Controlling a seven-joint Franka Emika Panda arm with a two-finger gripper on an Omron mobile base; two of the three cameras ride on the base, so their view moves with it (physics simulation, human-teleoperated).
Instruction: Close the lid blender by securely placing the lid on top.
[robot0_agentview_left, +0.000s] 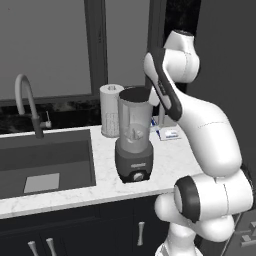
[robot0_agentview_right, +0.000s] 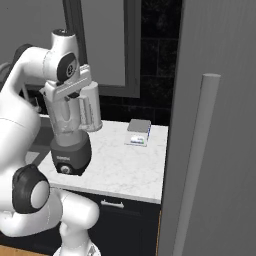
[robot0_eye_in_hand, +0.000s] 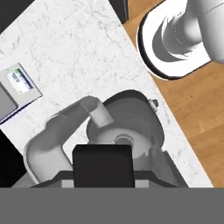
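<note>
1. Marble counter (robot0_agentview_left: 170, 165) w/ sink (robot0_agentview_left: 45, 165) at its left end & gooseneck faucet (robot0_agentview_left: 25, 100) behind; the arm reaches over from the robot's side to the counter's back.
2. Blender (robot0_agentview_left: 134, 145) stands upright near the counter's front edge, just right of the sink, knob facing out. Paper-towel roll (robot0_agentview_left: 110, 115) just behind it; small scale-like pad (robot0_agentview_right: 138, 132) further right, well apart.
3. Lid (robot0_agentview_left: 135, 92): dark disc at the jar's mouth in left base view, looks level w/ the rim. Can't tell if it's fully seated or just resting.
4. Gripper (robot0_eye_in_hand: 103, 170) hangs directly over the jar top; hand view looks straight down past a dark block into the jar. Jaws: can't tell if spread or pinching the lid, tips hidden.
5. Progress, my guess: lid is brought to the jar, nearly done. Left: press down, let go, pull away.
</note>
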